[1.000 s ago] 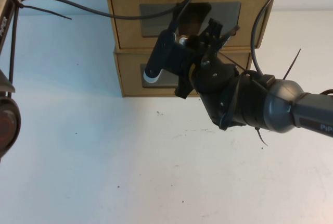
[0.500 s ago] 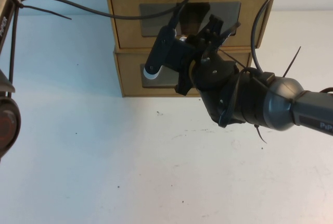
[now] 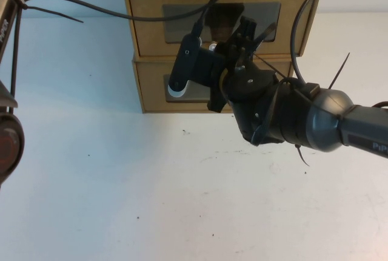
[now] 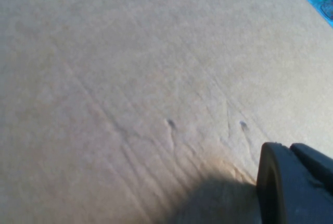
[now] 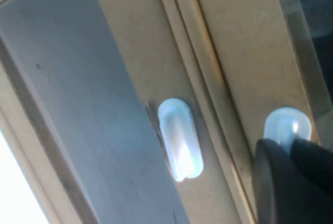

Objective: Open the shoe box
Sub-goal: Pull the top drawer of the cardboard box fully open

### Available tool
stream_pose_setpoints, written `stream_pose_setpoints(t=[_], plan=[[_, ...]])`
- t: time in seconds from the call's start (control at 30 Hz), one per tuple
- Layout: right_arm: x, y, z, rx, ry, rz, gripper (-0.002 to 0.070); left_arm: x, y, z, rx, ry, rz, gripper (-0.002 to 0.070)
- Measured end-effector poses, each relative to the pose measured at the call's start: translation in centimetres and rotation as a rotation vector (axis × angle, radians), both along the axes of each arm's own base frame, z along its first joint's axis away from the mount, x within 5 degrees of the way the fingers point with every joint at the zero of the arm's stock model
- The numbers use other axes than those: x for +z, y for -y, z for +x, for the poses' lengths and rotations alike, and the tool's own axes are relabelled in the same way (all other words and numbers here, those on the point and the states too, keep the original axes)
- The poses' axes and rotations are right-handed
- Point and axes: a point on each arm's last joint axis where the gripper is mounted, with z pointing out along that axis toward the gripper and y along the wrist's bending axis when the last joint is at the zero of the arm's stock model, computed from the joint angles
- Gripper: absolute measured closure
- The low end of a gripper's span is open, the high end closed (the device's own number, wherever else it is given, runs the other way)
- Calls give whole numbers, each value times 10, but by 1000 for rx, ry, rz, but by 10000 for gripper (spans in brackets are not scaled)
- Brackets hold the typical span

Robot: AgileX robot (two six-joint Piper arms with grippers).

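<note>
Two tan cardboard shoe boxes are stacked at the back of the table, the upper box (image 3: 148, 27) on the lower box (image 3: 150, 91). Each front has a grey window. My right gripper (image 3: 253, 31) reaches up against the upper box's front. In the right wrist view the right gripper (image 5: 291, 143) is shut on a white pull tab (image 5: 287, 122). A second white tab (image 5: 179, 138) sits free across the seam. My left gripper (image 4: 292, 153) is shut, with its tip down on plain cardboard (image 4: 130, 78).
The white table (image 3: 121, 182) stretches in front of the boxes. The left arm (image 3: 9, 6) and its cables run along the left edge and over the box top. The right arm's body (image 3: 291, 118) hangs before the lower box.
The right gripper's fingers have come together on the white tab. The right arm has shifted only slightly. The boxes have not moved.
</note>
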Motion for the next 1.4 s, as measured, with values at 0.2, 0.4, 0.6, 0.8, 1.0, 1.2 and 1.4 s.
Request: stream_pose_setpoints(t=[0.2,0.4,0.6,0.8,1.0,1.2,1.4], plan=[[1,-3,-7,-10,-23,-31,662,0,0,-1,2,-25,-7,680],[3,-1,-30,7,-37,-52,662,-2,1,-3,-8,-60,-9,680],[4,5,-61,18,-57,-56,662,-2,1,-5,-12,-82,-17,680],[7,8,-99,20,-73,-57,664,-2,2,-5,-13,-93,-26,680],[14,4,-140,17,-118,-21,665,-1,2,-5,-10,-98,-29,680],[22,0,-170,-7,-159,2,665,-1,2,-5,-9,-101,-30,680],[23,-3,-197,-24,-207,-19,666,-1,2,-5,-7,-103,-31,680]])
